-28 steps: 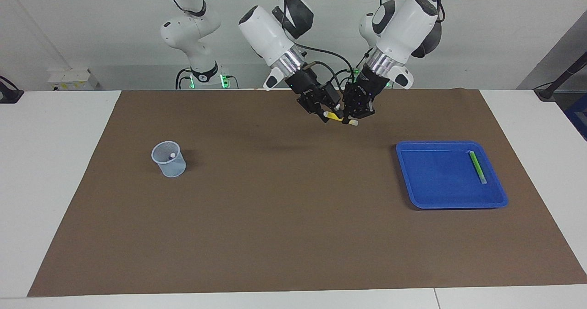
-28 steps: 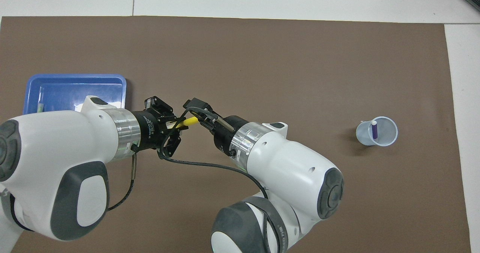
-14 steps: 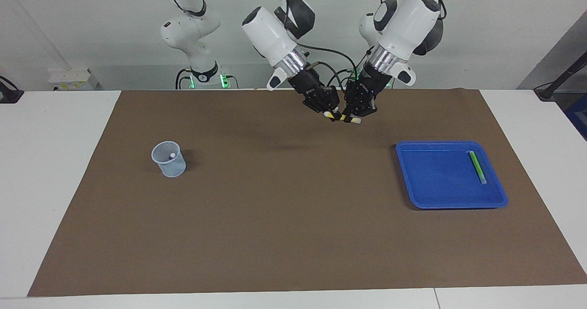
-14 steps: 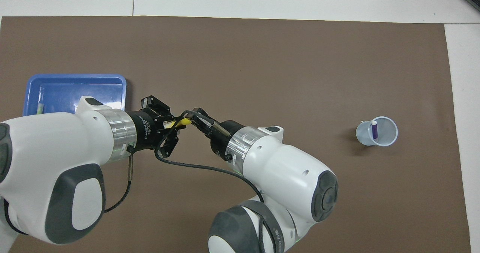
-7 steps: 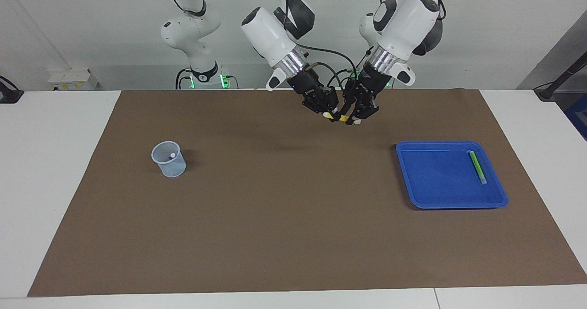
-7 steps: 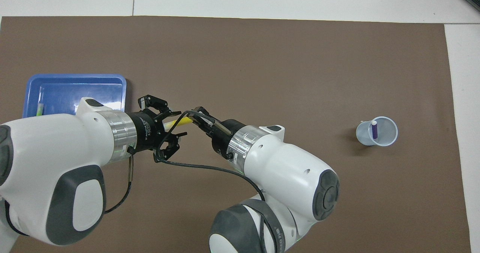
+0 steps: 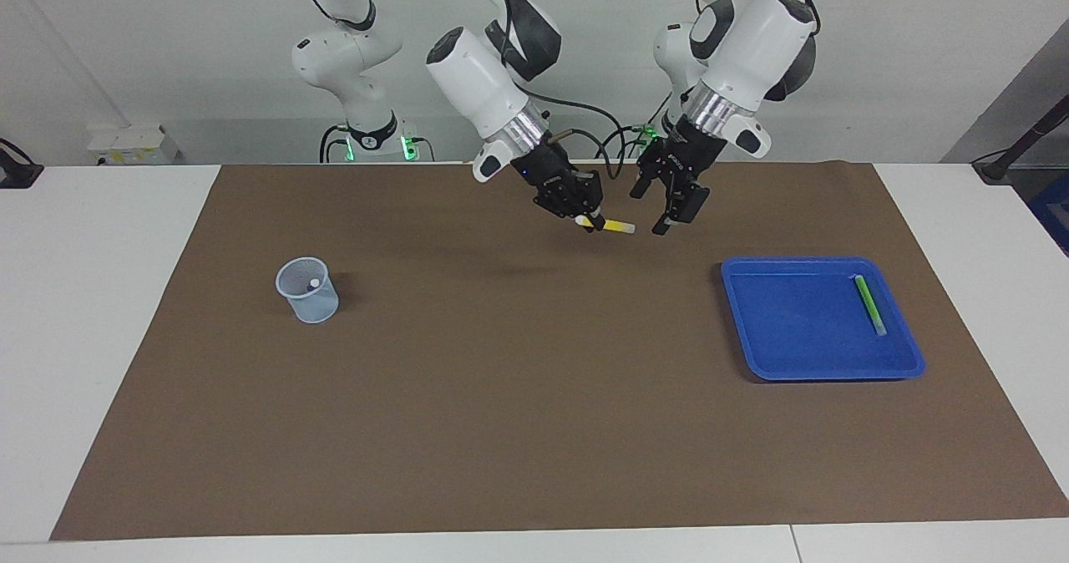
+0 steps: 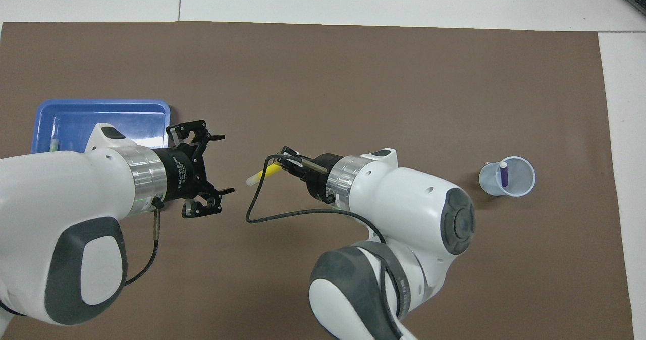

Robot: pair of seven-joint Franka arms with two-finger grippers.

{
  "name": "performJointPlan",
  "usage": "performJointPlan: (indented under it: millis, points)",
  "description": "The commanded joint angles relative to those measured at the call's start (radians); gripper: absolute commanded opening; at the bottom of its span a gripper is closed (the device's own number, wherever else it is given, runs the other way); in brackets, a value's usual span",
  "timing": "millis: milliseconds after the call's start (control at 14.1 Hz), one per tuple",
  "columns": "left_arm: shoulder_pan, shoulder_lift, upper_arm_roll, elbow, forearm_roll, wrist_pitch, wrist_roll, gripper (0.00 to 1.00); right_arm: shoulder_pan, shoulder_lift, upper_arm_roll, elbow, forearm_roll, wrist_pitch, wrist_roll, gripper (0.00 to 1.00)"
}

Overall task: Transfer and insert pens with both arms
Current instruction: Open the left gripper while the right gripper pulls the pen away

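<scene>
I see a white surface (image 7: 108, 312) covered across its middle by a wide brown paper mat (image 7: 518, 396), with a plain pale wall (image 7: 167, 62) along the top of the facing view.

In the upper centre of that view my right gripper (image 7: 587, 215) hangs over the mat, its jaws closed on one end of the slim yellow pen with a whitish cap (image 7: 616, 226). The pen lies nearly level in the air and sticks out toward my left gripper (image 7: 675, 206), which hangs just beside its free end with jaws spread wide and not touching it. In the overhead view the same gap shows at centre left, between the pen's pale tip (image 8: 251, 180) and the open left jaws.

A shallow square blue plastic tray (image 7: 756, 354) sits at the right of the facing view, with the slim green pen (image 7: 868, 304) lying flat along one edge inside it.

A small translucent bluish plastic cup (image 7: 308, 291) stands at the left of the facing view. The overhead view shows the slim purple pen (image 8: 503, 174) standing in it, leaning on the rim.
</scene>
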Motion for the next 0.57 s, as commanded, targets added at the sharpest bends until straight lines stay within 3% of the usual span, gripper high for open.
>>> performJointPlan:
  millis: [0,213,497]
  points:
    - [0.07,-0.053,0.004,-0.051,-0.019,-0.067,0.23,1.0,-0.068,-0.048,0.004,-0.049,-0.09,-0.122,-0.126,0.0]
    - [0.193,-0.064,0.009,-0.045,-0.018,-0.188,0.526,1.0,-0.139,-0.068,0.005,-0.068,-0.317,-0.261,-0.209,0.0]
    - [0.346,-0.079,0.015,-0.042,-0.002,-0.311,0.958,1.0,-0.225,-0.075,0.005,-0.039,-0.51,-0.418,-0.358,0.0]
